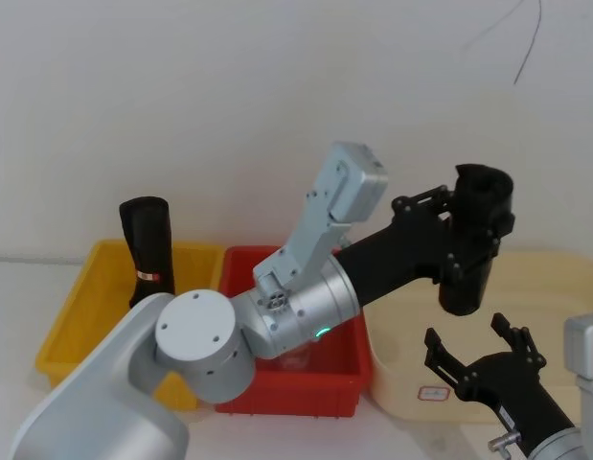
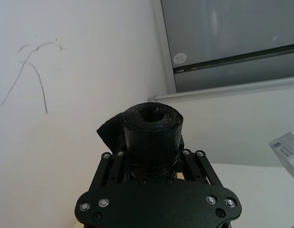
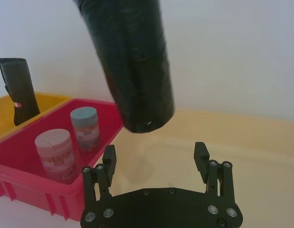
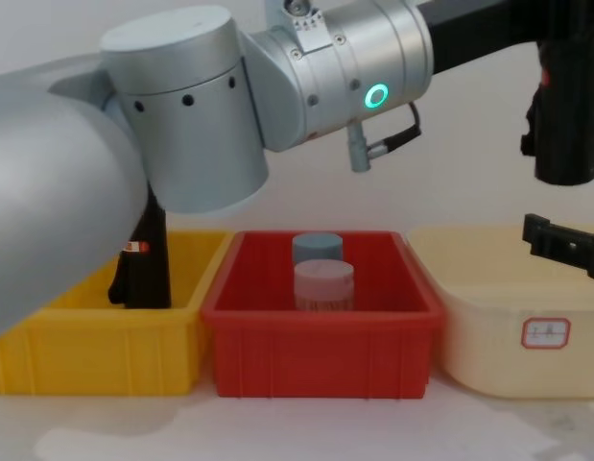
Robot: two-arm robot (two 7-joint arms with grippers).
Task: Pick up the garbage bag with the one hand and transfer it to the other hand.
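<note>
— Pale tabletop [image 4: 306, 427] nearest us. Three bins sit on it side by side: a yellow bin [image 4: 85, 360] on the left, a red bin [image 4: 320, 351] in the middle and a cream bin [image 4: 479, 336] on the right.

— Anything in them?

— Two jars stand in the red one, the pink-lidded jar [image 4: 323, 285] in front of the blue-lidded jar [image 4: 317, 245]. A black roll [image 1: 148, 249] with a red band stands at the back of the yellow bin.

— What gets in the way?

— The left arm [image 1: 296, 307]. Its thick silver joints, one with a green ring [image 4: 376, 95], reach across the yellow and red bins and cover much of both from above.

— And the grippers?

— The right gripper [image 3: 155, 154] hangs over the cream bin, fingers spread wide with nothing between them. Just above it, not touching, is the garbage bag [image 3: 132, 71], roughly upright in the air. The left gripper [image 2: 153, 159] has it clamped around the middle, fingers pressed against its sides.

— Behind all that?

— A plain white wall [image 1: 229, 96].
</note>
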